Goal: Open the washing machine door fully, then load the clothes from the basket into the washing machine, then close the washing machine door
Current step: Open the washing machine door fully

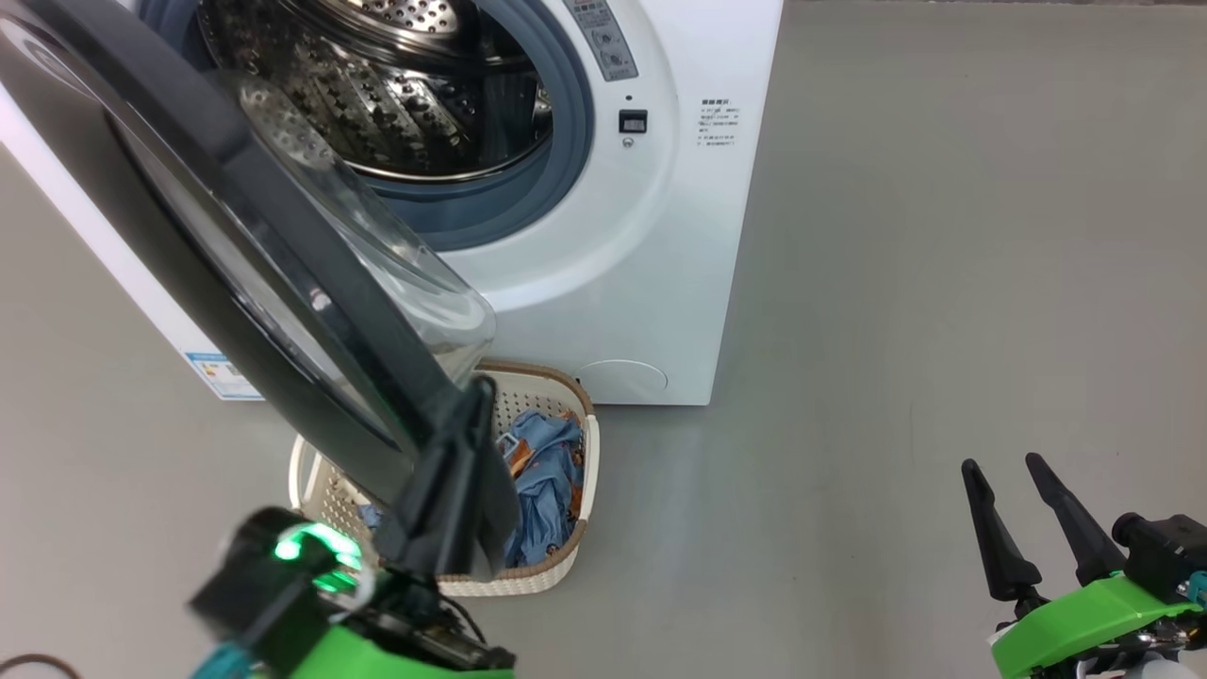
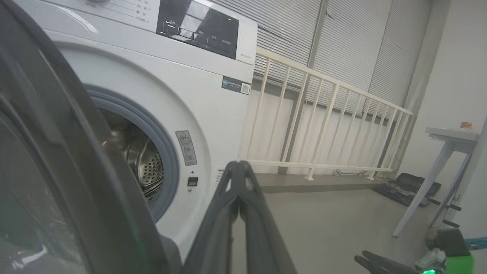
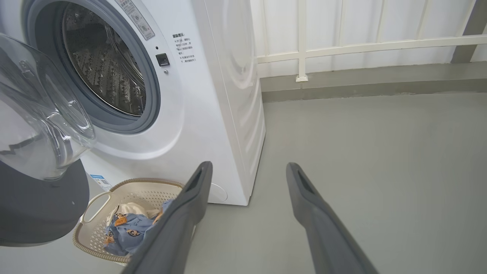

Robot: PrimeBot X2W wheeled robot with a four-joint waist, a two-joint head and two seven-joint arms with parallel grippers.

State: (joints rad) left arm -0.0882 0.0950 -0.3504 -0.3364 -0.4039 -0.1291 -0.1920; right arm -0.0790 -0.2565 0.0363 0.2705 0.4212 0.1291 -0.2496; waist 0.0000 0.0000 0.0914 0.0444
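Note:
The white washing machine (image 1: 679, 236) stands ahead with its steel drum exposed. The washing machine door (image 1: 283, 283), black-rimmed with a clear glass bowl (image 3: 38, 114), hangs partly open towards me. My left gripper (image 1: 481, 391) is shut and empty. Its fingers lie along the inner side of the door's free edge (image 2: 57, 152), tips (image 2: 237, 164) pointing at the machine front. The basket (image 1: 589, 443) sits on the floor below the door. In it lie the clothes (image 1: 547, 471), blue bear-print fabric (image 3: 129, 228) with a cream piece. My right gripper (image 1: 1014, 481) hangs open, far right of the basket.
Open grey floor (image 1: 943, 283) stretches right of the machine. A white railing (image 2: 323, 114) runs behind it. Further right stand a pale table on slanted legs (image 2: 437, 179) and a dark case (image 2: 407, 186) on the floor.

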